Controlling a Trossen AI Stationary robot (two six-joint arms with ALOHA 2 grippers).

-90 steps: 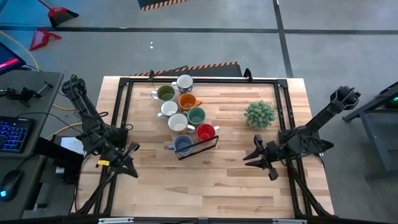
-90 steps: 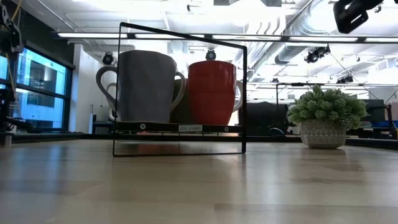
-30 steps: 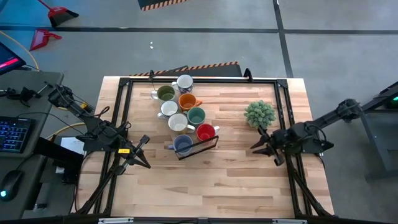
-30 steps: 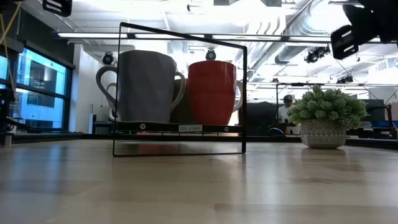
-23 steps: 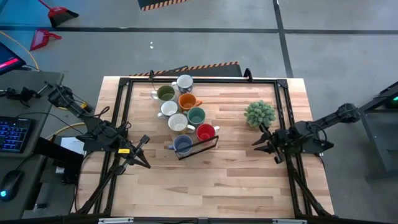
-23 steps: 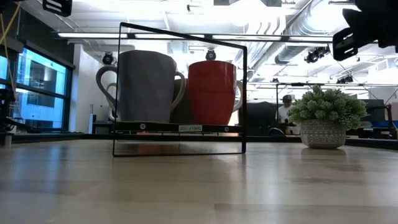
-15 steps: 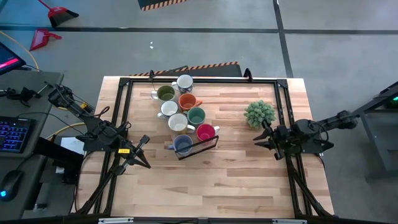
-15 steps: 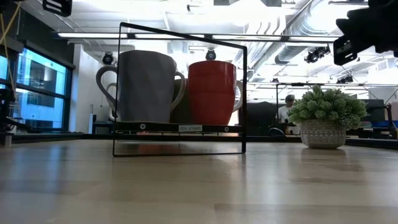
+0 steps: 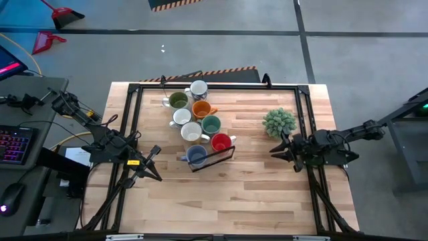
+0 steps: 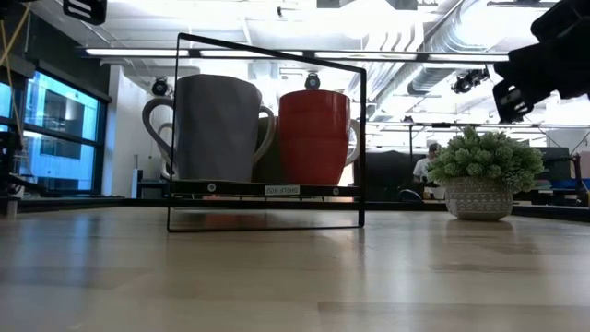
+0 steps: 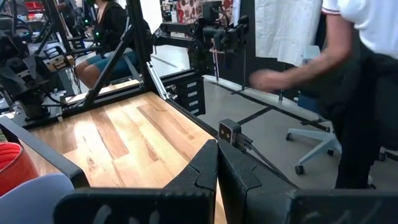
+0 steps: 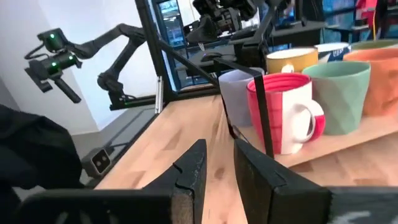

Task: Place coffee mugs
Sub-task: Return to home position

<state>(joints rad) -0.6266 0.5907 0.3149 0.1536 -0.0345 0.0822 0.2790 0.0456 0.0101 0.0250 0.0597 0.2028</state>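
Observation:
Several coffee mugs stand upright in a cluster left of the table's middle: white (image 9: 198, 88), olive green (image 9: 178, 100), orange (image 9: 202, 109), teal (image 9: 211, 124), red (image 9: 221, 142) and blue (image 9: 196, 155). The red mug (image 10: 313, 136) and the blue mug (image 10: 218, 127) stand on the low shelf of a black wire rack (image 10: 267, 189). My left gripper (image 9: 158, 176) is shut and empty at the table's left edge. My right gripper (image 9: 275, 151) is nearly shut and empty near the right edge, pointing level toward the red mug (image 12: 285, 112).
A spiky green potted plant (image 9: 279, 122) stands just beyond my right gripper, toward the far edge. A black frame (image 9: 214, 85) runs around the table. Bare wood (image 9: 227, 201) fills the near half. A person (image 11: 357, 93) moves beside the table in the left wrist view.
My right gripper has sunk a little, levelled out and drifted slightly toward the far edge and the plant as its arm folded lower. Its finger gap is unchanged. The mugs have not moved.

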